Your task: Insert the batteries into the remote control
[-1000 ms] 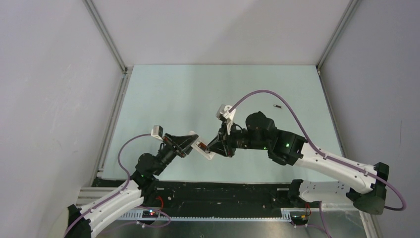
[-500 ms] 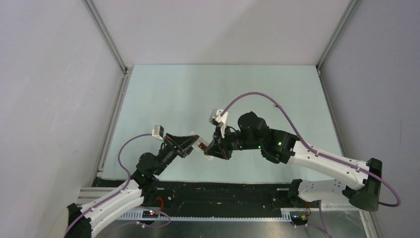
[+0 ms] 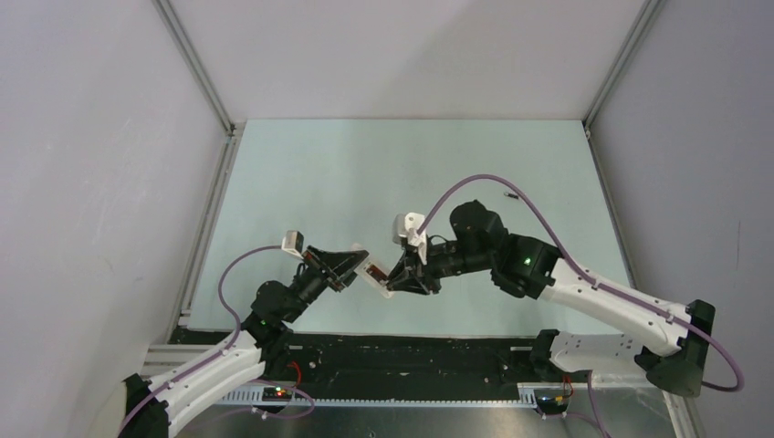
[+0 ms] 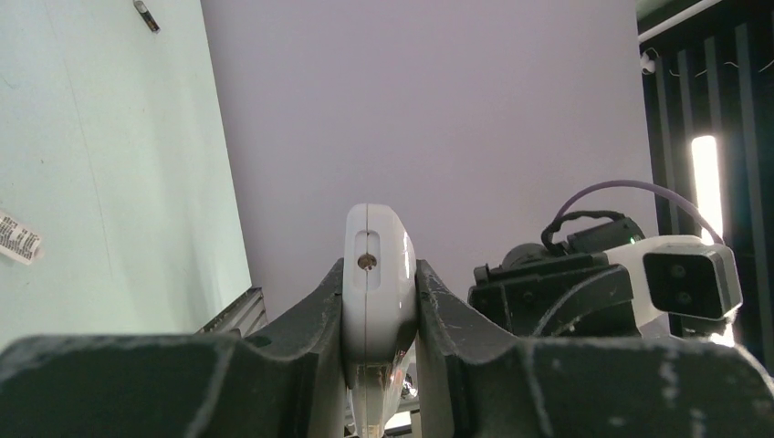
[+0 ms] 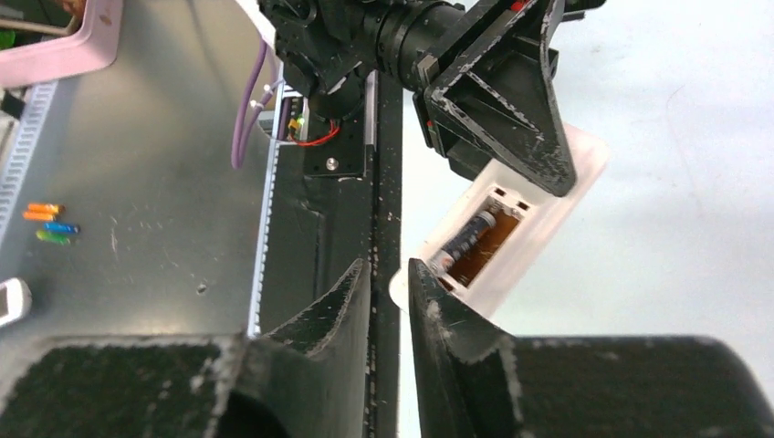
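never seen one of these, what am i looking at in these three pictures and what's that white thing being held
This is a two-armed robot bolted at the near edge of a pale green table. Each arm ends in a two-finger gripper. The wide picture comes from a fixed camera above and behind the robot. The other two come from a small camera on each wrist, so that arm's own fingers show at the bottom.

The left gripper is clamped on a white remote, whose battery recess is open. One battery lies in that recess. The right gripper holds nothing. Its jaws stand slightly apart, close to the end of that battery. A second battery lies on the table, well away from both grippers.
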Robot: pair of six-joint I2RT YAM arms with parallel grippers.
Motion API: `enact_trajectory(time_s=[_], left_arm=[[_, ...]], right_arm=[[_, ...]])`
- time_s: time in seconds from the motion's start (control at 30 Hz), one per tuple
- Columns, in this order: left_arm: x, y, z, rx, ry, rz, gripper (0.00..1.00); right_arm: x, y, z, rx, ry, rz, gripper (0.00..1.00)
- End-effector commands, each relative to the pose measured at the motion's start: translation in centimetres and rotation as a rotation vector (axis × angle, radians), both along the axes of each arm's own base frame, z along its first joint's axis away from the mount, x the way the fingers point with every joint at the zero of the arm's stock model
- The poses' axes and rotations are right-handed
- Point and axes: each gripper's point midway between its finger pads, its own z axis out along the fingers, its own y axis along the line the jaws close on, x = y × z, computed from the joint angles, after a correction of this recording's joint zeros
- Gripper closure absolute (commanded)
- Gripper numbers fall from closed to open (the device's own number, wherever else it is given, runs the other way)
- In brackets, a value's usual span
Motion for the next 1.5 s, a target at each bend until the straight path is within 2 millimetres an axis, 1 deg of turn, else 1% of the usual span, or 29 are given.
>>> enact_trajectory(time_s=[0.0,0.03,0.07,0.13,0.17,0.2,0.27,0.3,0.43,0.53,0.6,0.63,0.67,0.7,0.73,0.77,0.83,1.07,1.37,1.43,1.47], left_arm=[[-0.8,-0.1,-1.0,0.023,-0.021,-0.030,1.00],[-0.9,-0.1,-1.0,0.022,-0.020,-0.037,1.00],[-1.0,-0.2,-1.0,0.021,-0.022,-0.041,1.00],[-1.2,-0.3,-0.9,0.023,-0.024,-0.059,1.00],[-1.3,-0.4,-0.8,0.026,-0.025,-0.065,1.00],[-1.5,-0.6,-0.8,0.030,-0.025,-0.081,1.00],[-1.8,-0.9,-1.0,0.041,-0.023,-0.105,1.00],[-1.9,-0.9,-1.0,0.043,-0.021,-0.111,1.00],[-2.4,-1.1,-0.8,0.035,-0.022,-0.139,1.00],[-2.5,-1.0,-1.1,0.040,-0.016,-0.139,1.00],[-2.6,-1.0,-1.1,0.042,-0.015,-0.139,1.00],[-2.6,-0.9,-1.1,0.041,-0.016,-0.137,1.00],[-2.6,-0.9,-1.2,0.044,-0.014,-0.138,1.00],[-2.6,-0.9,-1.1,0.044,-0.016,-0.136,1.00],[-2.5,-0.9,-1.1,0.046,-0.015,-0.134,1.00],[-2.5,-0.9,-1.1,0.047,-0.017,-0.133,1.00],[-2.5,-0.9,-1.3,0.053,-0.015,-0.134,1.00],[-2.4,-0.9,-1.6,0.064,-0.009,-0.132,1.00],[-2.6,-1.0,-1.7,0.074,-0.012,-0.139,1.00],[-2.5,-1.1,-0.5,0.060,-0.034,-0.140,1.00],[-2.5,-1.1,-0.4,0.060,-0.035,-0.140,1.00]], right_arm=[[-1.2,-2.0,1.4,0.061,-0.176,0.214,0.74],[-1.3,-2.4,1.3,0.060,-0.182,0.237,0.74],[-1.2,-2.6,1.2,0.064,-0.228,0.263,0.75],[-2.1,-3.1,1.3,0.087,-0.241,0.341,0.75],[-1.9,-3.3,1.2,0.090,-0.239,0.351,0.73],[-2.4,-3.4,1.2,0.107,-0.242,0.394,0.72],[-2.3,-3.5,1.2,0.123,-0.256,0.428,0.68],[-2.1,-3.6,1.2,0.129,-0.271,0.434,0.64],[-1.5,-3.0,1.4,0.150,-0.291,0.437,0.57],[-0.9,-2.0,1.5,0.165,-0.290,0.429,0.52],[-0.6,-1.5,1.3,0.166,-0.275,0.425,0.48],[-0.5,-1.3,1.1,0.162,-0.264,0.422,0.43],[-0.4,-0.9,0.9,0.156,-0.263,0.419,0.40],[0.0,-0.6,0.3,0.138,-0.263,0.405,0.39],[-0.2,-0.3,0.0,0.129,-0.266,0.409,0.38],[0.1,0.0,-0.7,0.105,-0.280,0.398,0.38],[-0.4,0.3,-1.2,0.093,-0.284,0.418,0.38],[-0.5,0.7,-1.8,0.078,-0.235,0.409,0.39],[-0.1,0.9,-3.1,0.044,-0.180,0.400,0.42],[-0.1,0.9,-3.3,0.038,-0.167,0.403,0.43],[-0.1,1.0,-3.4,0.036,-0.163,0.404,0.43]])
